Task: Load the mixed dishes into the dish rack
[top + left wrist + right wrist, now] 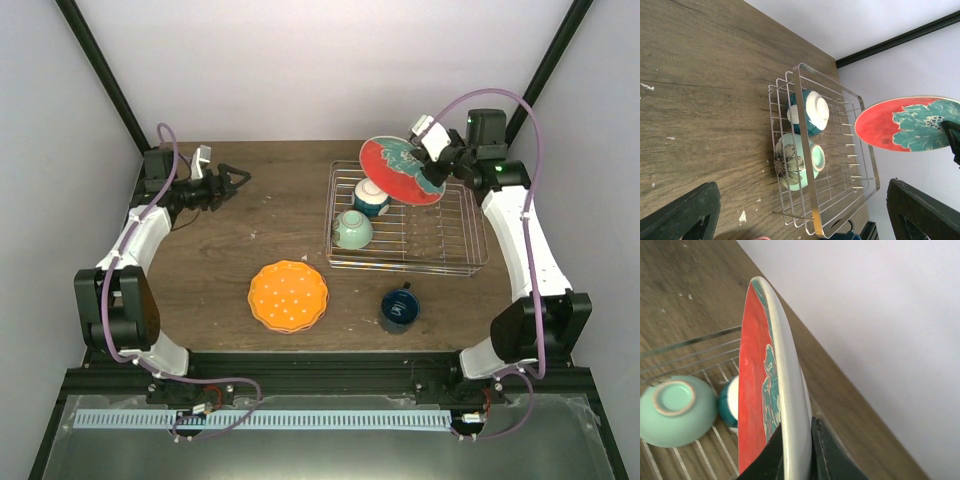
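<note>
My right gripper [432, 178] is shut on the rim of the red-and-teal plate [398, 168] and holds it tilted above the back of the silver wire dish rack [408, 268]. In the right wrist view the plate [752, 390] stands edge-on between my fingers [795, 455]. In the rack's left part lie the cream bowl with blue outside [371, 197] and the pale green bowl [352, 229], both tipped over. The orange dotted plate [288, 296] and the dark blue mug [399, 308] sit on the table in front of the rack. My left gripper [238, 181] is open and empty at the back left. The pink dotted plate is out of view.
The left wrist view shows the rack [805, 125], both bowls [812, 112] [795, 162] and the held plate [905, 124] from the side. Upright dividers fill the rack's right part [440, 225]. White walls and black frame posts close in the brown wooden table [220, 250].
</note>
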{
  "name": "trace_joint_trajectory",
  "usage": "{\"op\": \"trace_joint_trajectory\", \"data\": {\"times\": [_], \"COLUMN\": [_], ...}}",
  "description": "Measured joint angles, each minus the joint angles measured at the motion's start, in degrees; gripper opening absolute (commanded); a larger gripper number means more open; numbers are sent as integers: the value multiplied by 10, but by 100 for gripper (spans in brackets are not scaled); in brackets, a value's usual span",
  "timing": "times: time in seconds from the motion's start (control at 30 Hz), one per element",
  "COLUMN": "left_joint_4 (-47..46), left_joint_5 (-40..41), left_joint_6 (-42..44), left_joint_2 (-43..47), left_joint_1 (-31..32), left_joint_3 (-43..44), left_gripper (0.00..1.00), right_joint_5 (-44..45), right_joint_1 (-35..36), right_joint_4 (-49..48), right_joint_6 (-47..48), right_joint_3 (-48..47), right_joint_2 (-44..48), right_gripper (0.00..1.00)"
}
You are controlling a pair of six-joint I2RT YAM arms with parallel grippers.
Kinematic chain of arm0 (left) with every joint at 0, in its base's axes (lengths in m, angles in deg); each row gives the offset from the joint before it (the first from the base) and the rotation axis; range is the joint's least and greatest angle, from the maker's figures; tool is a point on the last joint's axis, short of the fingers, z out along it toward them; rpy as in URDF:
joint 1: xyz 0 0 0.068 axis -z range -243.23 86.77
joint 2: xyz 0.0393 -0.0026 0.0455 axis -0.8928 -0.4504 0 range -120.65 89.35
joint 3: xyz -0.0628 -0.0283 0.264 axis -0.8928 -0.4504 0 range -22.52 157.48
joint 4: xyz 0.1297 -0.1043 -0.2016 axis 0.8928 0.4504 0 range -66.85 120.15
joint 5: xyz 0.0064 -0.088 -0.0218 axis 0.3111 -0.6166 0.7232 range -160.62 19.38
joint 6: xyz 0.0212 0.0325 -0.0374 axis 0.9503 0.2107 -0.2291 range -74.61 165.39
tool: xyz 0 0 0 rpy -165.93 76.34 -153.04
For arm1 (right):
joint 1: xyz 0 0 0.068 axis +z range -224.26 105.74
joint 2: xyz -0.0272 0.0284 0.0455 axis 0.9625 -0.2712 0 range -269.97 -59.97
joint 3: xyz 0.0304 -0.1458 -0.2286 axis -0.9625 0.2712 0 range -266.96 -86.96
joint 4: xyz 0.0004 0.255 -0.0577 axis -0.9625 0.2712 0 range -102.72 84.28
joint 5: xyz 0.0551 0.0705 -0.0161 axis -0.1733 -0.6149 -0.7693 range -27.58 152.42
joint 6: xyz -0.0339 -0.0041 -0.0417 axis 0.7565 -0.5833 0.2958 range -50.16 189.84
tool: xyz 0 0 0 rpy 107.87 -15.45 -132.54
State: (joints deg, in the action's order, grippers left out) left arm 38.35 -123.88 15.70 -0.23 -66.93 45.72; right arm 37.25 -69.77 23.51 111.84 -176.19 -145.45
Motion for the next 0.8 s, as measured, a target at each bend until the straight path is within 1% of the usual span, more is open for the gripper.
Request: {"op": "trace_joint_trajectory", "data": {"times": [0.23,0.5,0.8], "left_joint_4": [2,1,0], "left_joint_5": [-4,-9,-9], "left_joint_6": [3,3,0], "left_joint_2": [-3,-3,-3], "left_joint_1": [0,0,1], "left_joint_3": [0,-2,-12], "left_gripper": [92,92,92], "right_joint_5": [40,100,162], "right_joint_1": [-13,-15,-17], "right_joint_4": [-11,-12,-36], "right_joint_6": [107,189,267], "right_joint_3": [4,5,38], "right_joint_2": [6,2,0], "right_gripper": [1,1,1]}}
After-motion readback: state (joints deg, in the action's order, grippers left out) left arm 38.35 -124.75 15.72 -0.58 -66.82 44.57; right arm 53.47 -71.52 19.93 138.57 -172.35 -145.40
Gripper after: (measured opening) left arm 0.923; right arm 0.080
